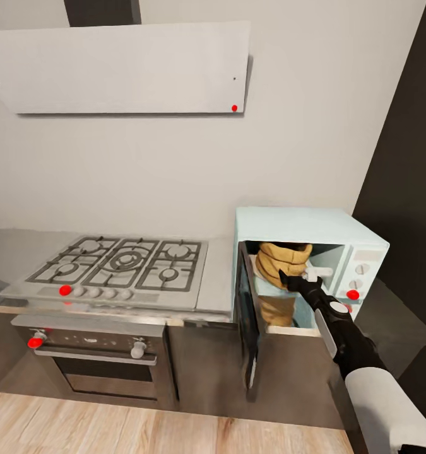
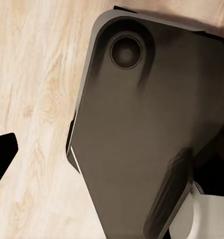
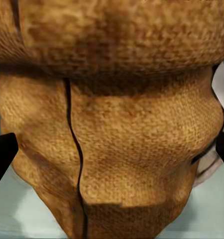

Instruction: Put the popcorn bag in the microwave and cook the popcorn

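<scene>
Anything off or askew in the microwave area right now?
Yes. The popcorn bag sits tilted in the microwave cavity, its rolled top near the ceiling and its lower part over the turntable plate. The door is wide open, and the right gripper is at the bag.

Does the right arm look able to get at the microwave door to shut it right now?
Probably not yet: the right gripper is at the popcorn bag inside the microwave, and the door stands open beside it.
</scene>
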